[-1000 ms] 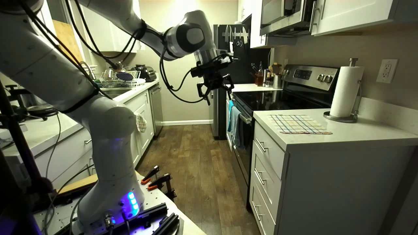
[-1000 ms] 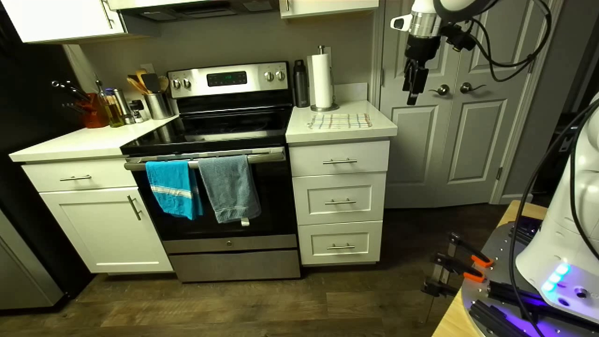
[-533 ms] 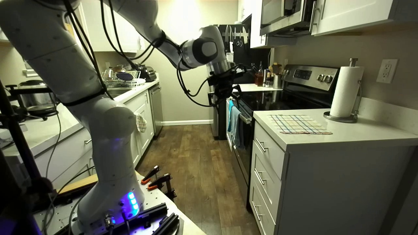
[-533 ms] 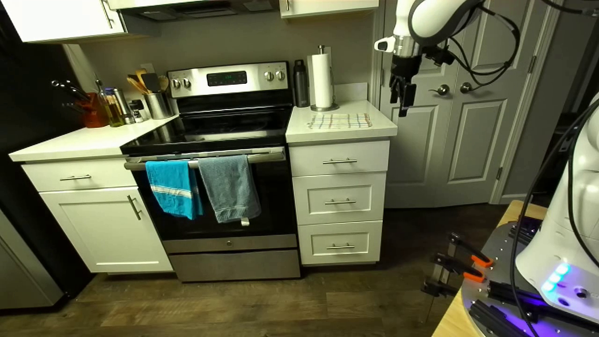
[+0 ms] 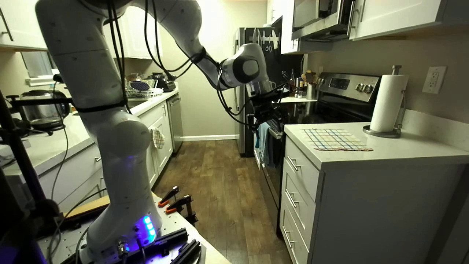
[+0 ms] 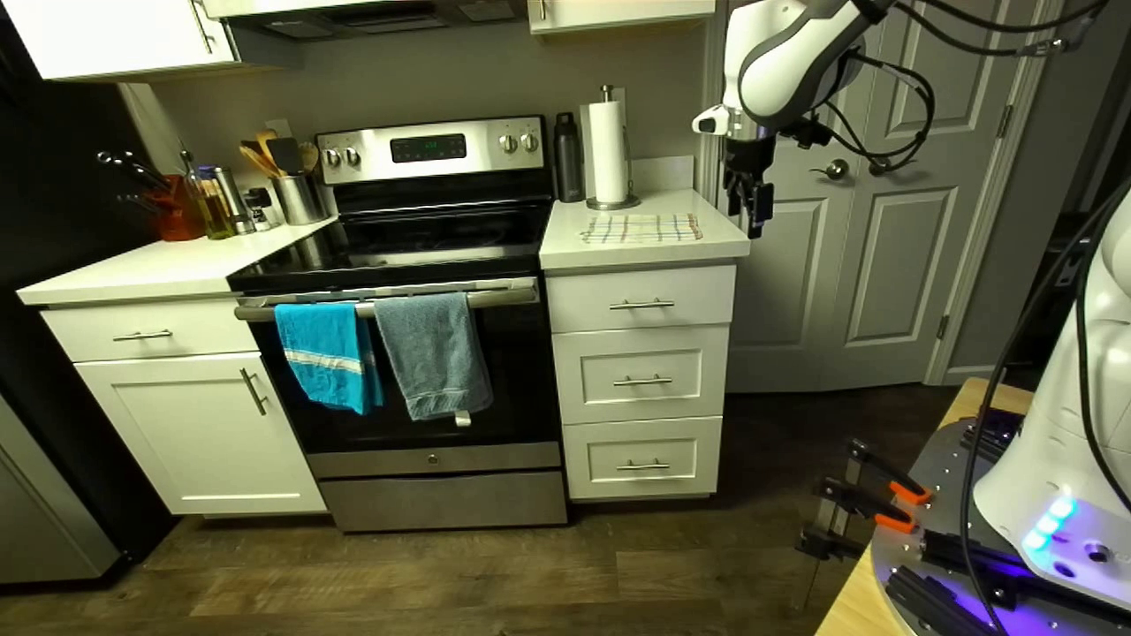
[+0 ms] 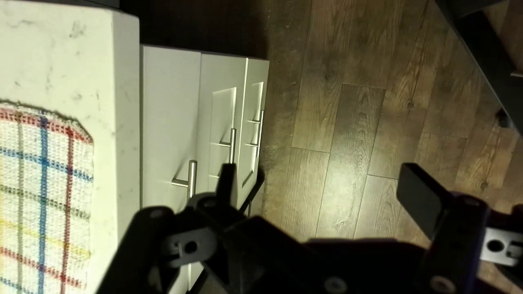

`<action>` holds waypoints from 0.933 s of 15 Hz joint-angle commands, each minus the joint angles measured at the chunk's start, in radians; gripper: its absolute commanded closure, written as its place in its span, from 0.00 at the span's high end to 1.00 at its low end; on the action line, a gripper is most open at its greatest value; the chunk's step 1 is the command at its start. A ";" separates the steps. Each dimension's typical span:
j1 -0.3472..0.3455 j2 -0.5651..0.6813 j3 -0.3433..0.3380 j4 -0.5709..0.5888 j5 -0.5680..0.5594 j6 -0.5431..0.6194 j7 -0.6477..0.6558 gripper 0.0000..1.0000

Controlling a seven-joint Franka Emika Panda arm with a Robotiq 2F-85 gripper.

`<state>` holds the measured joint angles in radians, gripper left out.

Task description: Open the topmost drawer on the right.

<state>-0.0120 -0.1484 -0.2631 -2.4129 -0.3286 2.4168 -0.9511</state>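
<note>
Gripper [image 7: 318,175] at the bottom of the wrist view, jaws wide apart, nothing held. Top drawer [image 6: 638,290] closed, right of centre in an exterior view; gripper above and farther right in that frame. Handle [image 7: 192,177] left of centre in the wrist view, partly hidden, not yet grasped. Step in hand, apparently: the approach. Next, probably: lower to handle height, line up to straddle it, close, then pull straight out.
</note>
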 commanded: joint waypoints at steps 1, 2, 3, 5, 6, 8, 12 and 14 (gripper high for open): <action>-0.051 0.083 0.028 0.044 0.000 0.021 -0.055 1.00; -0.060 0.097 0.035 0.051 -0.012 0.017 -0.040 1.00; -0.062 0.062 0.047 0.030 0.004 -0.001 -0.017 1.00; -0.070 0.087 0.052 0.043 0.002 -0.001 -0.016 1.00; -0.070 0.093 0.053 0.047 0.002 -0.001 -0.016 1.00; -0.070 0.095 0.054 0.049 0.002 -0.001 -0.016 1.00; -0.070 0.095 0.054 0.050 0.002 -0.001 -0.016 1.00; -0.073 0.102 0.055 0.062 -0.006 -0.008 -0.016 1.00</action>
<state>-0.0515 -0.0531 -0.2392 -2.3639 -0.3295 2.4171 -0.9650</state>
